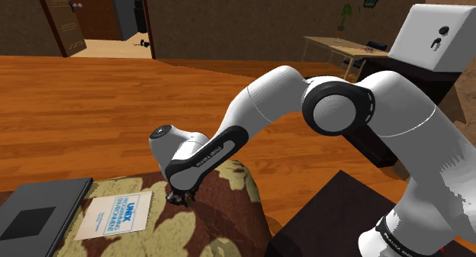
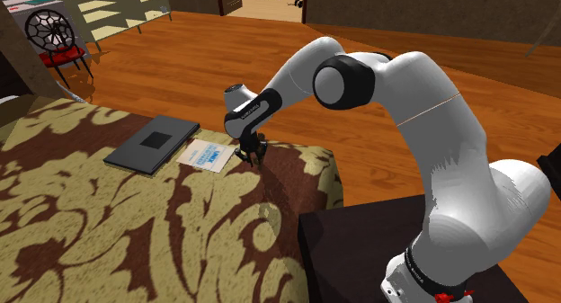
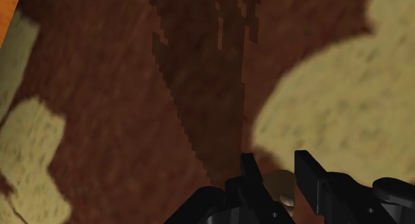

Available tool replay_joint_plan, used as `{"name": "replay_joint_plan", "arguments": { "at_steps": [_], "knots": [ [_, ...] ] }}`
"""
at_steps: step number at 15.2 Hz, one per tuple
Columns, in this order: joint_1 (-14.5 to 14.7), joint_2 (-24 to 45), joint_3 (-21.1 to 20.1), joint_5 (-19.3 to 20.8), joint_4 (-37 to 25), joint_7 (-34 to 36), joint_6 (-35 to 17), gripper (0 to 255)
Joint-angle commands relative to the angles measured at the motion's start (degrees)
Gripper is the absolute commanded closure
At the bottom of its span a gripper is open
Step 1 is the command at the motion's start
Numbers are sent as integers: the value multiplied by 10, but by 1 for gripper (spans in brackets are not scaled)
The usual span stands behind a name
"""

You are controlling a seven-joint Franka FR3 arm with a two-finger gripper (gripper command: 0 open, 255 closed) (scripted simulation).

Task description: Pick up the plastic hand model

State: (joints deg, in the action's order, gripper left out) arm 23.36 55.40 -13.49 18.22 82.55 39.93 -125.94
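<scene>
My black gripper [image 1: 179,196] is down on the brown and tan patterned bedspread [image 1: 221,232], close to its far edge. In the second exterior view the gripper [image 2: 250,155] touches the cloth just beside a white booklet. Between the fingers in the wrist view sits a small tan-brown object, the hand model [image 3: 282,185]. It fills the narrow gap of the gripper [image 3: 278,173] and meets both fingers. Most of the model is hidden by the hand.
A white booklet with blue print [image 1: 114,215] [image 2: 205,155] lies beside the gripper, and a flat dark grey laptop-like slab [image 1: 38,217] [image 2: 153,144] lies past it. The bedspread's edge drops to wood floor [image 1: 91,118]. The dark stand [image 1: 336,217] is at the shoulder view's lower right.
</scene>
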Motion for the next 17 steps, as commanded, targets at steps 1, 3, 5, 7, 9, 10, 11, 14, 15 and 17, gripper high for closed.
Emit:
{"name": "replay_joint_plan", "arguments": {
  "at_steps": [1, 3, 5, 7, 9, 10, 11, 14, 15, 17],
  "knots": [
    [-1, -6, -1, -1, 3, 0, 3, 255],
    [-2, -18, -3, -3, 9, -1, 10, 255],
    [-4, -30, -6, -5, 14, -2, 17, 255],
    [-6, -42, -8, -7, 19, -3, 24, 255],
    [-7, -54, -10, -9, 22, -4, 32, 255],
    [-8, -59, -11, -10, 24, -5, 36, 255],
    [-9, -65, -12, -11, 26, -6, 40, 255],
    [-11, -81, -15, -15, 29, -8, 52, 255],
    [-12, -87, -16, -16, 30, -9, 57, 255],
    [-12, -87, -17, -16, 30, -9, 57, 255]
  ]
}}
